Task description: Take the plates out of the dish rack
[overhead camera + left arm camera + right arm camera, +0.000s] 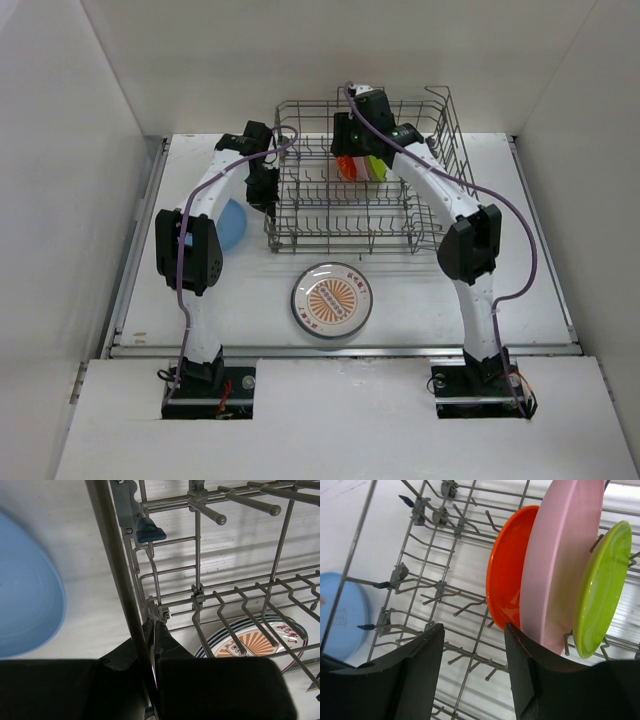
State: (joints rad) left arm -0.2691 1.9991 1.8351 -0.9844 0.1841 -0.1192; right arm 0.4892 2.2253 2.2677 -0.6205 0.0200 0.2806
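Note:
The grey wire dish rack [420, 215] stands at the back centre of the table. An orange-red plate [507, 575], a pink plate [560, 565] and a lime-green plate [600, 590] stand upright side by side in its tines. My right gripper [474, 626] is open inside the rack, its right finger just below the orange-red plate's rim and its left finger over bare tines. My left gripper [153, 626] is shut on the rack's left rim wire [117, 570]. A blue plate [232, 225] lies flat on the table left of the rack. A white printed plate [332, 298] lies in front of it.
White walls close in the table on the left, right and back. The blue plate [25, 595] lies close beside my left gripper. The white plate [250, 642] shows through the rack's wires. The table's raised front edge [340, 350] runs just below the white plate.

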